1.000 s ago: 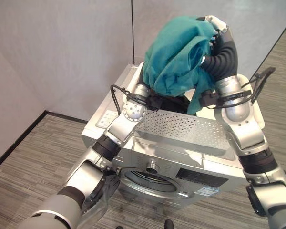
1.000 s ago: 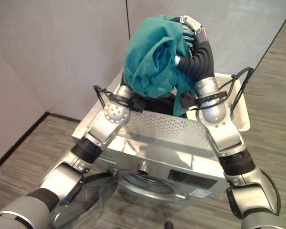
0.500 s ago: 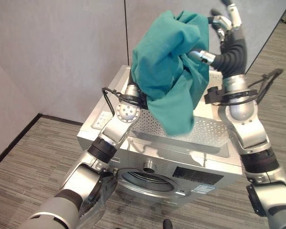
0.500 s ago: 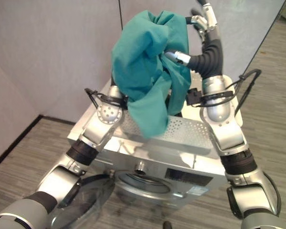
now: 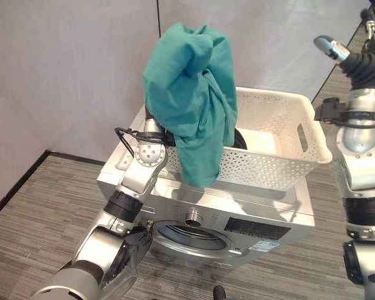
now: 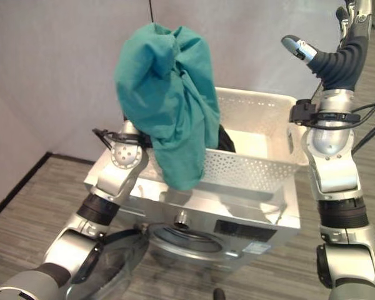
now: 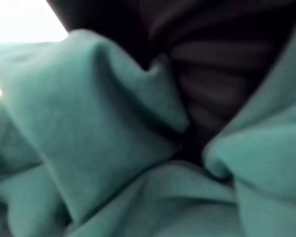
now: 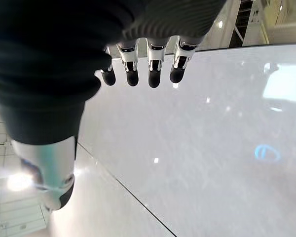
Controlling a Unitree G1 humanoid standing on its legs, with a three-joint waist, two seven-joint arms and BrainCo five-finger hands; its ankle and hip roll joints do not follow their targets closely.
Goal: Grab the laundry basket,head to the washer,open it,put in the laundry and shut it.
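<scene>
A teal cloth [image 5: 187,94] is held high over the left end of the white laundry basket [image 5: 281,169], which stands on top of the silver washer [image 5: 237,212]. The cloth drapes over my left hand [image 7: 227,74] and hides its fingers; its lower end hangs down in front of the basket's near wall. My right hand [image 6: 340,59] is raised at the far right, well clear of the cloth, with its fingers [image 8: 140,69] straight and nothing in them. The washer's round door [image 5: 128,262] is swung open at the lower left, and the drum opening [image 5: 190,237] shows.
Something dark [image 6: 225,140] lies in the basket behind the cloth. Grey partition walls [image 5: 69,69] stand close behind and to the left of the washer. Striped grey carpet [image 5: 31,219] lies around it.
My right hand has let go of the teal cloth and swung up and to the right. The cloth now hangs from my left hand alone, further left. The basket's inside has come into view.
</scene>
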